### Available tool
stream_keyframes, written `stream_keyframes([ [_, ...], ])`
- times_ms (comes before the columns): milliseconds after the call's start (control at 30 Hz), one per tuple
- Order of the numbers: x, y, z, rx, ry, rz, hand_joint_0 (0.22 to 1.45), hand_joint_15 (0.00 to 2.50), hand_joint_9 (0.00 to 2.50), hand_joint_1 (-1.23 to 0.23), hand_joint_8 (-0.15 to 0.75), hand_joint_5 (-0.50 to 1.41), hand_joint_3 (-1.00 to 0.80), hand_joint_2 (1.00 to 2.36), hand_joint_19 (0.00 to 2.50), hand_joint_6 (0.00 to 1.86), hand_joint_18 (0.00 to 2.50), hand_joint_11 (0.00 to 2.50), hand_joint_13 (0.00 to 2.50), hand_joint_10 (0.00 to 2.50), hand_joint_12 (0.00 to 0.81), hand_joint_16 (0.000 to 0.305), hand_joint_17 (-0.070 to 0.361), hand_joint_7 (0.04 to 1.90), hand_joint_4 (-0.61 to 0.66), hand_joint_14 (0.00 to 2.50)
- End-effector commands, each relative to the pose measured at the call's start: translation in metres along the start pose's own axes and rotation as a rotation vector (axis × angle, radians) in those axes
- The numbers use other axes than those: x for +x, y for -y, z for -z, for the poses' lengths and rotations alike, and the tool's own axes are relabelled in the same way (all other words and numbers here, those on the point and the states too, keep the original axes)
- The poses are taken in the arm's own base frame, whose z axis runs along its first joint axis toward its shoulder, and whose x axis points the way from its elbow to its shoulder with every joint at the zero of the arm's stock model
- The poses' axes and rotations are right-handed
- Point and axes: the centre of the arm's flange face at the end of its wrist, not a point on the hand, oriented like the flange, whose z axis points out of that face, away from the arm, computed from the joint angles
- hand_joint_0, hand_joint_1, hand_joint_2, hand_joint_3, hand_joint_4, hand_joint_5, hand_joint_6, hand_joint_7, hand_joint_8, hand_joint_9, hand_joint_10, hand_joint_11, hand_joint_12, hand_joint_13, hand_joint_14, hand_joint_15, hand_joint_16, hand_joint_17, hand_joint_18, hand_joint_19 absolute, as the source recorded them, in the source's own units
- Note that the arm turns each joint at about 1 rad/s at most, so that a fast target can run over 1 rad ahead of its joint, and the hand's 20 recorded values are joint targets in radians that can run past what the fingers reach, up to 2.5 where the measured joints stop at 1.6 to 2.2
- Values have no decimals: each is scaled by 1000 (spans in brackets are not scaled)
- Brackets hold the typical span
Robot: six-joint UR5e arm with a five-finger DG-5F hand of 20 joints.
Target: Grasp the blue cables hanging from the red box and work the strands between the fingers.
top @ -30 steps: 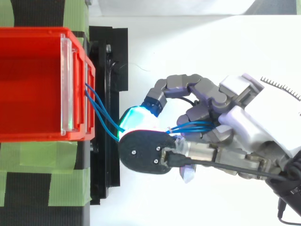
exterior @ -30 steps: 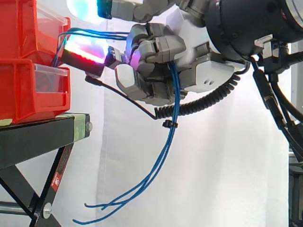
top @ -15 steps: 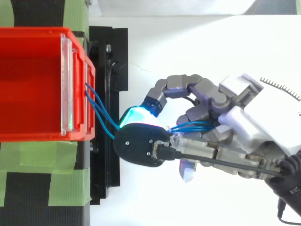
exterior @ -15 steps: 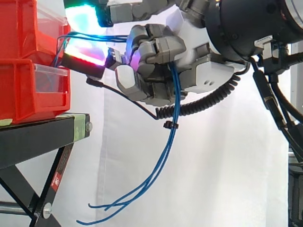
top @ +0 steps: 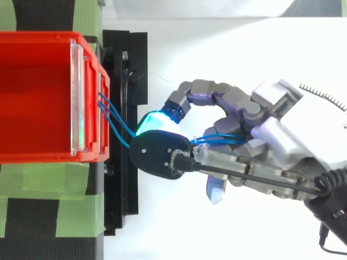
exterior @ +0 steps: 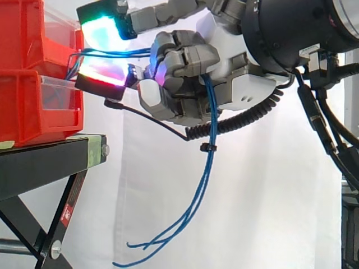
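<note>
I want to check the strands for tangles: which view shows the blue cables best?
The side view: the cables run from the red bin through the hand's curled fingers, then hang to their loose ends. The top view shows the short stretch between bin and hand.

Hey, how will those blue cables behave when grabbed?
Probably floppy and light: the blue cables droop from the hand in loose curves, ends curling. A black tie bundles them, so strands likely move together. Fed from the red box, they should tauten if pulled.
</note>
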Motion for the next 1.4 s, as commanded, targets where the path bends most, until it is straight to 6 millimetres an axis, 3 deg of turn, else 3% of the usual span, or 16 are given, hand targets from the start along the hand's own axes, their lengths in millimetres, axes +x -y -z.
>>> stream_keyframes([
  [0, 0, 0, -1, -3, 0, 4, 1096, 1614, 1955, -638, 524, 548, 116, 1012, 585, 2, 2500, 2500, 1986, 2500, 623, 246, 185, 1472, 196, 2500],
  [267, 0, 0, -1, -4, 1, 4, 1058, 1614, 1955, -607, 524, 505, 114, 1014, 585, 4, 2500, 2500, 1986, 2500, 623, 246, 185, 1452, 215, 2500],
  [400, 1, 0, -1, -4, 1, 6, 1203, 1614, 1955, -617, 524, 529, 278, 1012, 585, 465, 2500, 2500, 1986, 2500, 623, 246, 185, 1399, 142, 2500],
  [467, 1, 0, -1, -5, 0, 6, 1104, 1614, 1955, -642, 524, 601, 270, 1002, 585, 144, 2500, 2500, 1986, 2500, 623, 246, 185, 1534, 179, 2500],
  [500, 1, 0, -1, -6, 0, 4, 857, 1614, 1955, -681, 524, 560, -35, 1111, 585, 16, 2500, 2500, 1986, 2500, 623, 246, 185, 1271, 334, 2500],
  [600, 1, 0, -1, -7, 1, 3, 1004, 1614, 1955, -701, 524, 543, -72, 1007, 585, 19, 2500, 2500, 1986, 2500, 623, 246, 185, 1139, 368, 2500],
  [767, 1, 0, -1, -8, 3, 3, 1196, 1614, 1955, -649, 524, 658, 265, 1004, 585, 20, 2500, 2500, 1986, 2500, 623, 246, 185, 1286, 233, 2500],
  [833, 1, 0, -1, -9, 4, 5, 863, 1614, 1955, -670, 524, 618, 0, 1289, 585, 20, 2500, 2500, 1986, 2500, 623, 246, 185, 1153, 386, 2500],
  [867, 1, 0, -1, -9, 4, 5, 857, 1614, 1955, -679, 524, 601, -6, 1244, 585, 20, 2500, 2500, 1986, 2500, 623, 246, 185, 1126, 408, 2500],
  [900, 1, 0, -1, -9, 4, 5, 878, 1614, 1955, -672, 524, 584, -44, 1006, 585, 18, 2500, 2500, 1986, 2500, 623, 246, 185, 1088, 441, 2500],
  [967, 2, 0, -1, -10, 3, 2, 981, 1614, 1955, -678, 524, 525, -156, 1007, 585, 20, 2500, 2500, 1986, 2500, 623, 246, 185, 1123, 379, 2500],
  [1000, 2, 0, -2, -11, 3, -1, 1149, 1614, 1955, -646, 524, 575, 192, 1009, 585, 19, 2500, 2500, 1986, 2500, 623, 246, 185, 1249, 266, 2500],
  [1067, 2, 0, -2, -11, 3, -1, 1202, 1614, 1955, -635, 524, 618, 242, 1010, 585, 17, 2500, 2500, 1986, 2500, 623, 246, 185, 1339, 206, 2500],
  [1200, 2, 0, -2, -11, 3, -1, 927, 1614, 1955, -685, 524, 585, 34, 1101, 585, 17, 2500, 2500, 1986, 2500, 623, 246, 185, 1286, 303, 2500],
  [1300, 2, 0, -2, -11, 3, -1, 791, 1614, 1955, -591, 524, 508, -556, 1017, 585, 16, 2500, 2500, 1986, 2500, 623, 246, 185, 1351, 248, 2500],
  [1367, 2, 0, -2, -11, 3, -3, 813, 1614, 1955, -608, 524, 531, -697, 1012, 585, 7, 2500, 2500, 1986, 2500, 623, 246, 185, 1495, 239, 2500],
])
